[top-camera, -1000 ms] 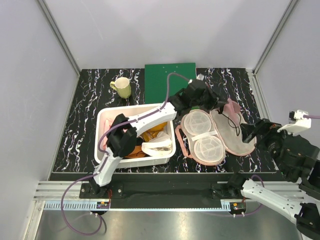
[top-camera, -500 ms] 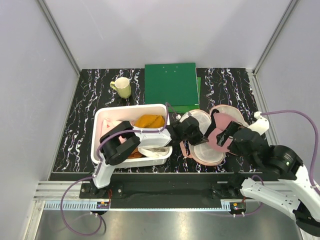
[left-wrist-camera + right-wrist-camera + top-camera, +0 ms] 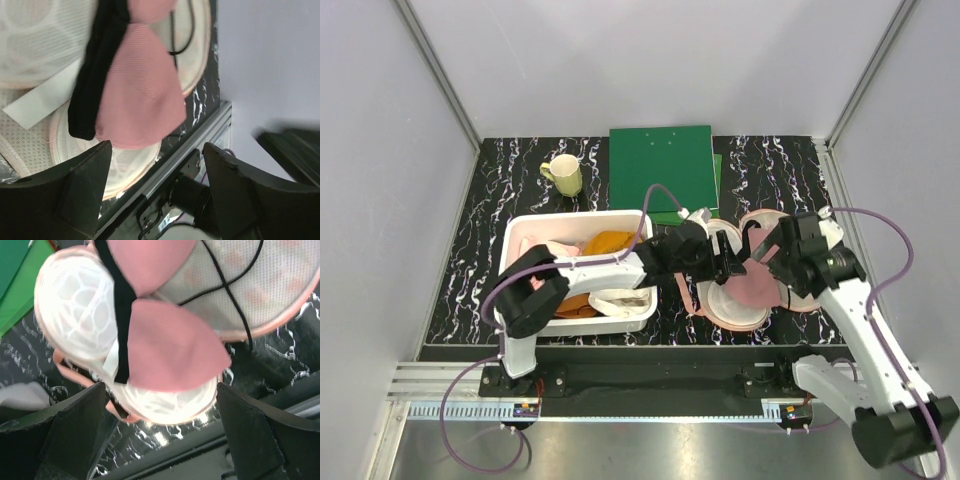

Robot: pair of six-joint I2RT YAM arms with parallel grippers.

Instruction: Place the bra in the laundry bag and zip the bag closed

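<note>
Bra (image 3: 752, 286): was draped over the opened laundry bag (image 3: 728, 306), at 3 o'clock from the white bin (image 3: 582, 216).
Left gripper (image 3: 157, 149): was positioned at the bra's 9 o'clock, jaws spread, nothing clamped.
Right gripper (image 3: 160, 389): was positioned at 3 o'clock, jaws spread. Fabric contact possibly none, not resolved.

The work surface was a black table (image 3: 485, 215) with white marble veining, enclosed by a plain pale back wall (image 3: 650, 60) and matching side panels (image 3: 370, 200). Aluminium posts (image 3: 435, 70) stood at the rear corners, an aluminium rail (image 3: 440, 378) ran along the near edge, and lighting was even and diffuse.
</note>
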